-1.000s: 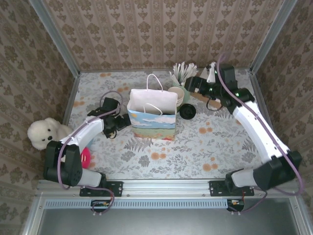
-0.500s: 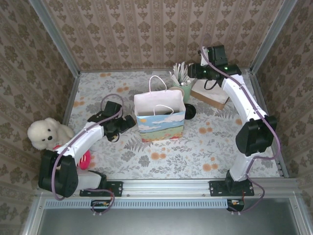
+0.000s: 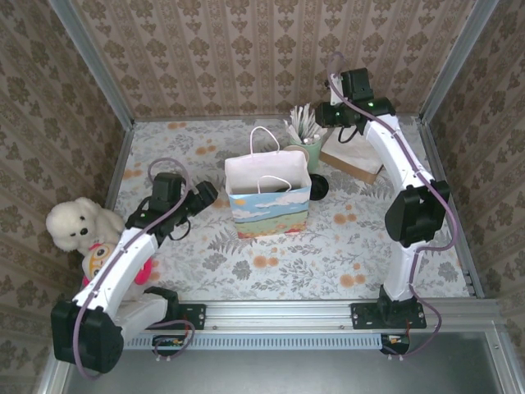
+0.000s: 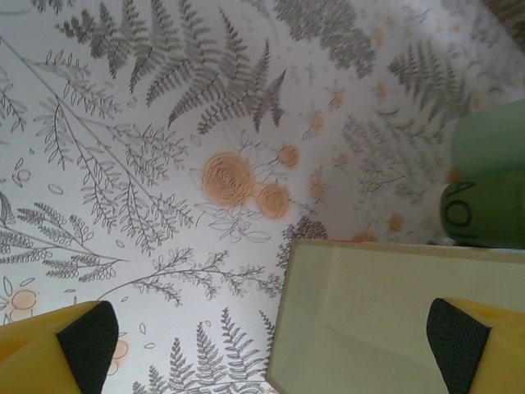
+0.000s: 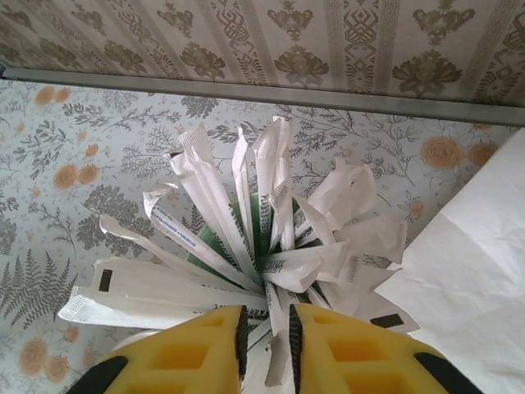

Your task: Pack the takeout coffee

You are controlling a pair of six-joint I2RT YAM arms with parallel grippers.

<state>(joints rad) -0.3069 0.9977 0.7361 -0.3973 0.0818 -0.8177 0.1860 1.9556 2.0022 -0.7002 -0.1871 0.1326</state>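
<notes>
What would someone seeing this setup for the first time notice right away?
The paper gift bag with a painted landscape stands upright mid-table, open at the top. Behind it, the right gripper hangs with its fingers nearly together among a fan of white sticks in a pale-green cup. A white teddy bear sits at the left edge.

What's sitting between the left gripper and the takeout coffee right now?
The paper gift bag stands between the left gripper and the takeout coffee, as the top view shows.
</notes>
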